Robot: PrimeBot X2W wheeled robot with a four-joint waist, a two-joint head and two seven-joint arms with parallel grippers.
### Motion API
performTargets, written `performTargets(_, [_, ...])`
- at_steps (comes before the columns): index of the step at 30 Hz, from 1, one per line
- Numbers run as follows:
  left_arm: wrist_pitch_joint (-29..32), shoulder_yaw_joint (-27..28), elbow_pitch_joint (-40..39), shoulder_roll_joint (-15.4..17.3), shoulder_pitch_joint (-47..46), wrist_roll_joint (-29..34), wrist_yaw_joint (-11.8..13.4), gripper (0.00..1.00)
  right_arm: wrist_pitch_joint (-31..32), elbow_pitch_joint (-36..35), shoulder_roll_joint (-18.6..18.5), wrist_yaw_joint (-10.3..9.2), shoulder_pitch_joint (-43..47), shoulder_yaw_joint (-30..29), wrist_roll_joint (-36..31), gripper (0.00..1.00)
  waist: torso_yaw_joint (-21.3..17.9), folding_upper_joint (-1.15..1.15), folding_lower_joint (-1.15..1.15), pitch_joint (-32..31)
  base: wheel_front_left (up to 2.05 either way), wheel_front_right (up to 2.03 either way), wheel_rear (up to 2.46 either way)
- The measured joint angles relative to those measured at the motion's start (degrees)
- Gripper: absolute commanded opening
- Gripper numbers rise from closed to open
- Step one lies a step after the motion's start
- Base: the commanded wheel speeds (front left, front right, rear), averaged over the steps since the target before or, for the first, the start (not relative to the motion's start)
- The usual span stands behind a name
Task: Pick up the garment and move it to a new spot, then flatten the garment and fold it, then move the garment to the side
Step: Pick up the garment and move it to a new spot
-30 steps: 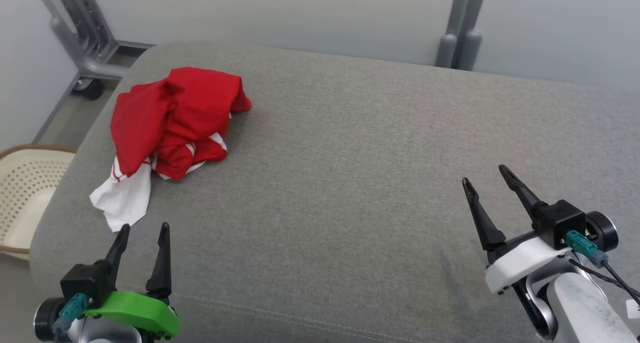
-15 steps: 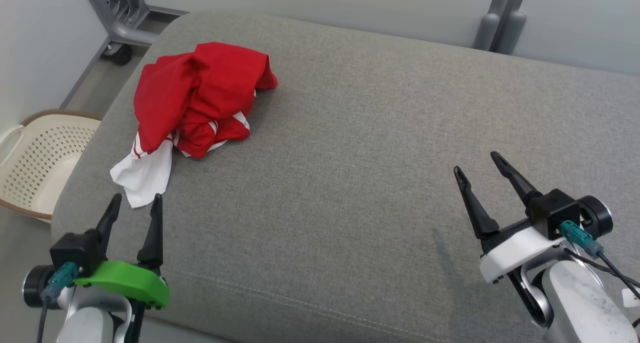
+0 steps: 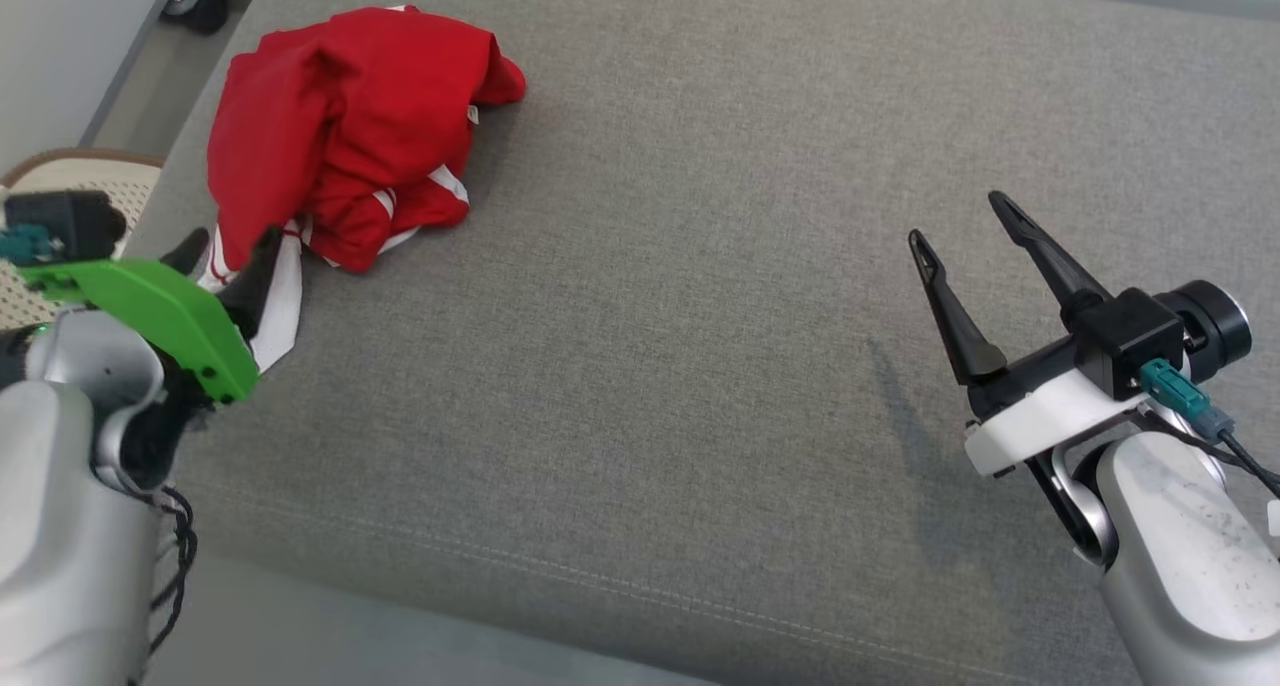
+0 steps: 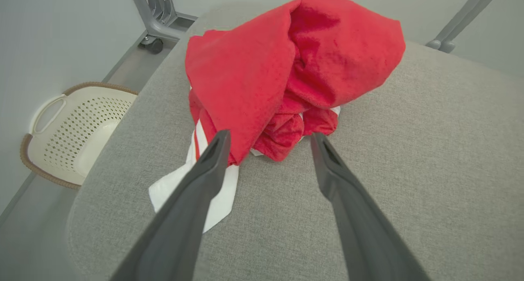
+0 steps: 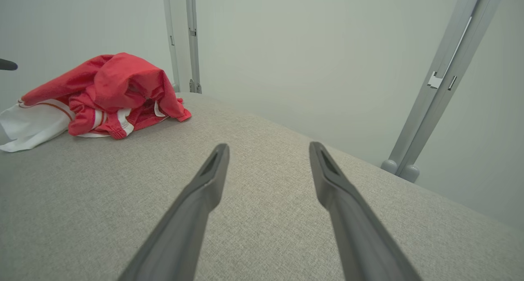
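The garment (image 3: 340, 126) is a crumpled red and white heap at the back left of the grey cushion (image 3: 700, 366). It also lies ahead in the left wrist view as the garment (image 4: 286, 68) and at the far left for the right wrist as the garment (image 5: 106, 92). My left gripper (image 3: 225, 256) is open, its tips over the garment's white near edge, with nothing between them. In its own view the left gripper (image 4: 268, 139) frames the lower red folds. My right gripper (image 3: 955, 221) hovers open over bare cushion at the right, shown as the right gripper (image 5: 268, 150).
A cream perforated basket (image 4: 69, 133) stands on the floor left of the cushion, with its rim at the basket (image 3: 60, 166). A grey wheeled metal frame (image 4: 157, 19) sits behind the cushion's back left corner, and a grey post (image 5: 442, 80) rises at the back right.
The head camera has tilted down and closer. My left gripper has advanced to the garment's white edge. My right gripper has come down slightly. The garment lies as before.
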Motion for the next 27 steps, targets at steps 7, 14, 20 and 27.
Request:
performTargets(7, [8.79,3.19,3.59,3.88,-4.71,-4.35,0.00,1.00,0.00,-0.01,-0.47,0.15,-2.54,0.25,-0.07,1.00,-1.12,0.00,0.00,3.98,0.00,0.00,0.00])
performTargets(14, [12.71,4.12,5.87,4.46,-7.06,-7.30,0.00,1.00,0.00,-0.19,-1.30,0.51,-5.61,0.19,-0.24,1.00,-2.84,0.00,0.00,8.10,0.00,0.00,0.00])
performTargets(20, [13.50,4.38,8.48,5.19,-7.81,-7.60,-0.03,1.00,0.00,-0.14,-1.34,0.52,-7.45,0.42,-0.24,1.00,-4.71,0.00,0.01,10.72,0.00,0.00,0.00])
performTargets(27, [12.38,5.32,11.90,8.45,-8.29,-5.02,-0.03,0.00,0.00,-0.44,-1.52,0.53,-9.04,0.45,-0.21,1.00,-7.40,0.00,0.00,12.76,0.00,0.00,0.00])
